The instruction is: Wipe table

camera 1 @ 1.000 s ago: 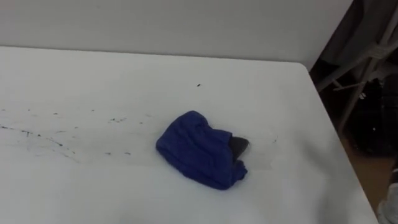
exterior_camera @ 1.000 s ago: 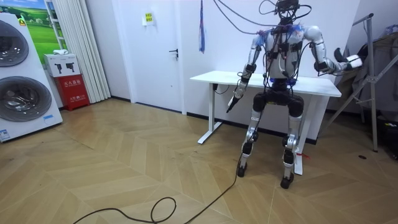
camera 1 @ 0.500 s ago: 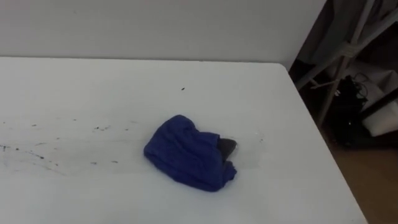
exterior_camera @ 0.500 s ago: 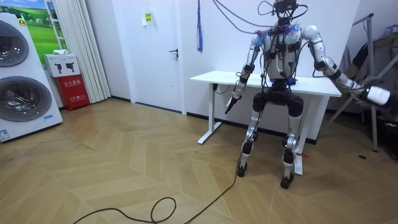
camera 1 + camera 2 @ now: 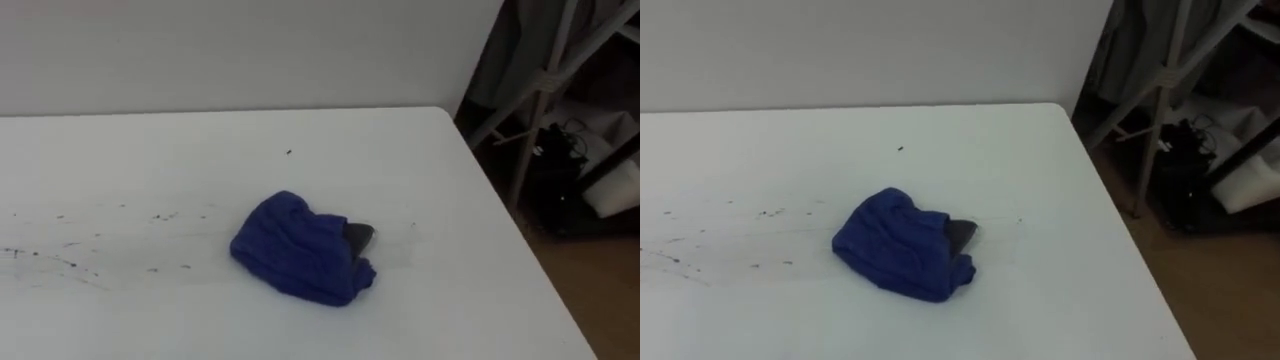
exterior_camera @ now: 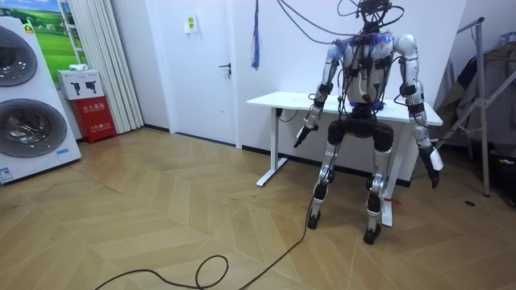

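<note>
Down from where it stretched out sideways a second ago, the robot's right arm now hangs straight beside its right leg, with the right hand (image 6: 433, 164) low and off the end of the table (image 6: 272, 100), well clear of the tabletop. That hand is open. The robot stands upright on the wooden floor (image 6: 161, 217), close against the near long edge of the white table and facing it. Its left arm is bent at the elbow, and the left hand (image 6: 301, 134) hangs below the table's edge on the room view's left; it is open too. Two washing machines (image 6: 24, 97) stand at the room view's far left, and a white door (image 6: 205, 64) is in the wall behind the table.

In the eye views the tabletop runs to its right-hand corner, past which the legs of a metal stand (image 5: 540, 95) cross. A crumpled blue cloth (image 5: 298, 248) lies on the tabletop, right of the middle, with neither hand touching it. A dark grey patch (image 5: 359, 237) pokes out at the cloth's right edge, touching it. Faint dark marks (image 5: 60, 260) are scattered over the tabletop to the left of the cloth, and a single small speck (image 5: 288, 152) sits apart, beyond the cloth.
</note>
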